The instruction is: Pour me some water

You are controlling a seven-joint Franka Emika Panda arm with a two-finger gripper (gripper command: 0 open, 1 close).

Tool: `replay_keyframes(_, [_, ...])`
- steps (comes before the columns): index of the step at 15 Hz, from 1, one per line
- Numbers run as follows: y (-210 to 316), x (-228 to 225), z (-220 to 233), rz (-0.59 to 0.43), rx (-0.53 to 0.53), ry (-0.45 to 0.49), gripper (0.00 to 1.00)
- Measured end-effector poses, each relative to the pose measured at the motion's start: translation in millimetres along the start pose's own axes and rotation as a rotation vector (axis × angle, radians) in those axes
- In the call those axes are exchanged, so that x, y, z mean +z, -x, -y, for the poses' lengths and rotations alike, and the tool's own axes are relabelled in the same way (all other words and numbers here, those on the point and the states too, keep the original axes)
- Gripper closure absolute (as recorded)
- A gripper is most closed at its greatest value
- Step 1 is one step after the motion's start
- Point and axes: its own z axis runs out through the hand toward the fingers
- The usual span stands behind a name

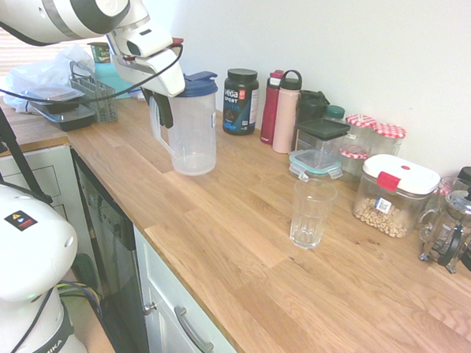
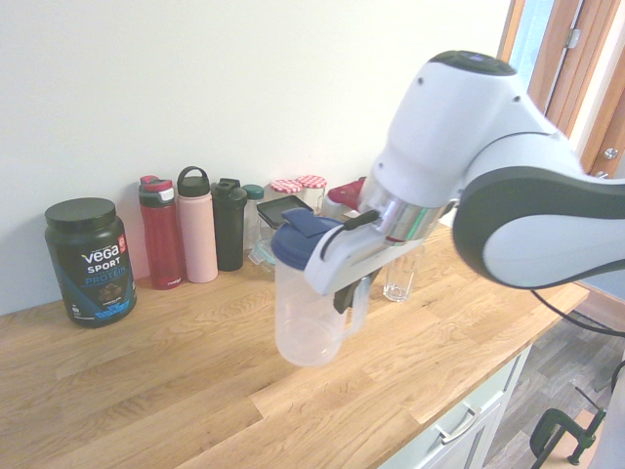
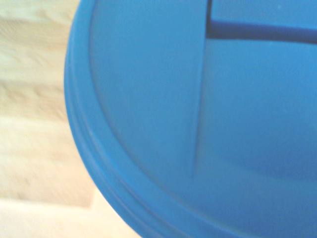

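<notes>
A clear plastic pitcher (image 1: 194, 135) (image 2: 311, 313) with a blue lid (image 3: 198, 114) stands at the back left of the wooden counter (image 1: 240, 248). My gripper (image 1: 161, 109) (image 2: 350, 291) comes down from above and is shut on the pitcher's handle. Whether the pitcher rests on the counter or hangs just above it I cannot tell. Any water inside does not show clearly. An empty clear drinking glass (image 1: 311, 212) (image 2: 398, 280) stands upright toward the counter's middle, well apart from the pitcher.
Along the wall stand a black protein tub (image 1: 240, 102), a red bottle (image 1: 271, 107), a pink bottle (image 1: 286, 112), a black bottle, several lidded containers (image 1: 394, 194) and a French press (image 1: 454, 227). A dish rack (image 1: 94, 94) sits behind the pitcher. The counter's front edge drops to drawers.
</notes>
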Motion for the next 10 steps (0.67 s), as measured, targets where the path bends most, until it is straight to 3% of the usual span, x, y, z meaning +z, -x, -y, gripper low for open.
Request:
replay_keyframes(2, [-12.8,-16.0,-34.9,0.008,0.006,0.003,1.00])
replay_keyframes(10, [-95.1,-59.8,-221.2,0.120,-0.251,-0.027,1.00])
